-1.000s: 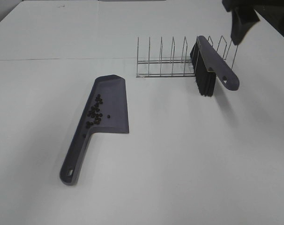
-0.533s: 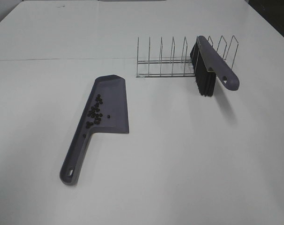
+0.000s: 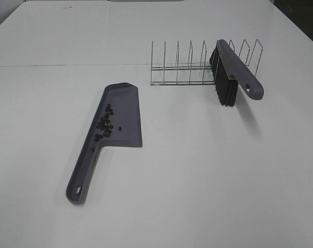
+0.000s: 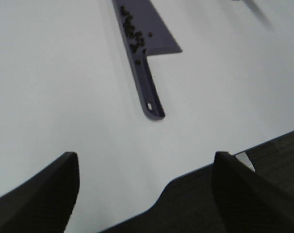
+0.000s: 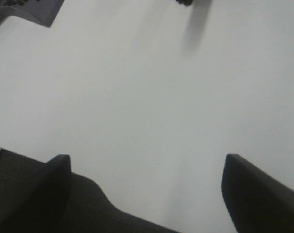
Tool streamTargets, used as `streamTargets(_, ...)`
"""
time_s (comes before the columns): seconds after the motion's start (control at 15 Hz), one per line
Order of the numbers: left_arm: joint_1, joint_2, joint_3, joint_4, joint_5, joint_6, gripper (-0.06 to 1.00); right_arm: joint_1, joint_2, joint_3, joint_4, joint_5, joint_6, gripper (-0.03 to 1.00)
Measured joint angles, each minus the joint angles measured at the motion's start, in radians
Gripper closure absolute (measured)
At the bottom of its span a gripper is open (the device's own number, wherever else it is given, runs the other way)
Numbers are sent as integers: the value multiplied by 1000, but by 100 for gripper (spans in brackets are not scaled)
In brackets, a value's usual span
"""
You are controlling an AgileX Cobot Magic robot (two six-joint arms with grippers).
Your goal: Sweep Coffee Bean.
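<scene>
- Exterior high: you are looking down on a white table (image 3: pixel 208 181) with neither arm showing. The grey-purple dustpan (image 3: pixel 112 129) is lying flat left of centre, its handle pointing toward the near edge and its wide mouth facing right.
- The coffee bean (image 3: pixel 105 124) cluster is sitting inside the dustpan, bunched along its left wall near where the pan narrows to the handle; one bean is lying slightly apart to the right, and no loose beans are showing on the table.
- The wire rack (image 3: pixel 198 67) is standing beyond the pan toward the far right. The brush (image 3: pixel 234 72) is leaning in it, bristles down and touching the table, handle sticking out past the rack toward you.
- Open tabletop is running wide across the near right and all along the left side; the far table edge is showing at the top corners.
- Left wrist: the left gripper (image 4: pixel 144 189) is hanging with its jaws spread wide and nothing between them, well apart from the dustpan handle (image 4: pixel 152 97). The dark table edge is cutting across beneath the fingers.
- Right wrist: the right gripper (image 5: pixel 147 189) is likewise standing wide apart and gripping nothing, over bare white table near its dark edge. A corner of the dustpan is peeking in at one corner, and a dark blur at the frame's edge is too cut off to name.
</scene>
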Motion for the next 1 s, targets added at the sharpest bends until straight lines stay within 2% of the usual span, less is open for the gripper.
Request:
streamTargets(0.13,0,-26,5,-26,5,90,23,0,-102,37,40,5,-50,23)
streamTargets(0.27,0,-36,7,-37,6,126,23,0,-212,47,108,9,-122,23)
streamTargets(1.0,0,-36,7,-17,7,147,23,0,-232,56,126,26,-164,23)
